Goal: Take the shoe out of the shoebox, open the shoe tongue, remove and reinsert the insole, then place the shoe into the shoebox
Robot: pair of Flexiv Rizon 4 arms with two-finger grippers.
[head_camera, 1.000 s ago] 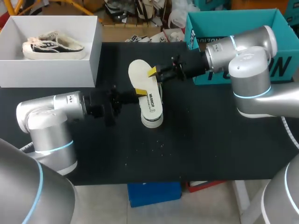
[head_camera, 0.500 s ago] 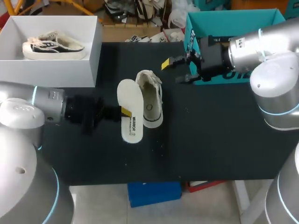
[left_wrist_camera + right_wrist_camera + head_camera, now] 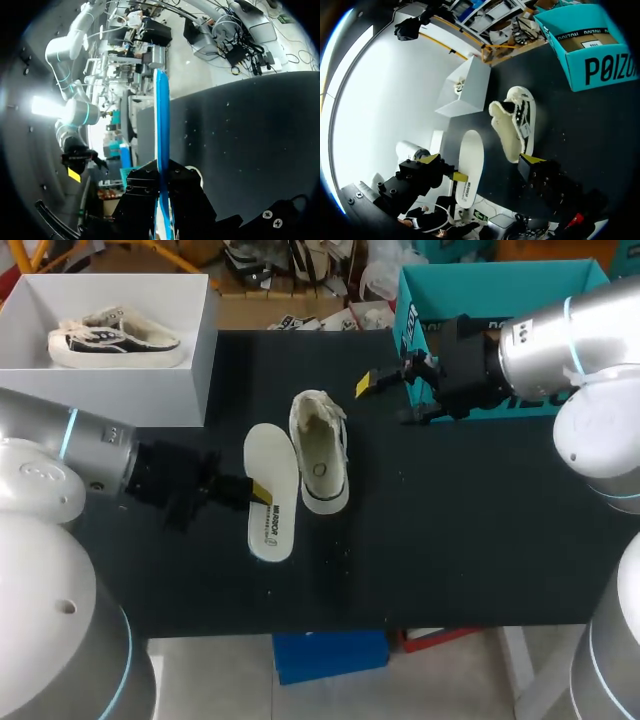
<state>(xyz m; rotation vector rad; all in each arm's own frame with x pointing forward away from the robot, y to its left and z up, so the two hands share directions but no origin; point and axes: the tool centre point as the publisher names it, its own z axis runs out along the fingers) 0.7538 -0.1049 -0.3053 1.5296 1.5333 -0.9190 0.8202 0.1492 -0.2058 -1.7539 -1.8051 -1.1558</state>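
A white low shoe (image 3: pixel 318 450) lies in the middle of the black table, its tongue end pointing to the far side. Just left of it is the white insole (image 3: pixel 272 490), flat side up, with my left gripper (image 3: pixel 258 490) shut on its left edge. In the left wrist view the insole (image 3: pixel 161 145) shows edge-on, blue underneath, clamped between the dark fingers. My right gripper (image 3: pixel 385 398) hangs open to the right of the shoe's far end, touching nothing. The right wrist view takes in the shoe (image 3: pixel 517 125) and the insole (image 3: pixel 470 167) ahead of its yellow fingertip (image 3: pixel 532 159).
A white shoebox (image 3: pixel 110 395) at the far left holds a second shoe (image 3: pixel 113 337). A teal box (image 3: pixel 420 290) stands at the far right, close behind my right gripper. The table's near half is bare black surface (image 3: pixel 430 550).
My left gripper pulled the insole off the shoe and out to its left. My right gripper opened and drew back to the right, toward the teal box.
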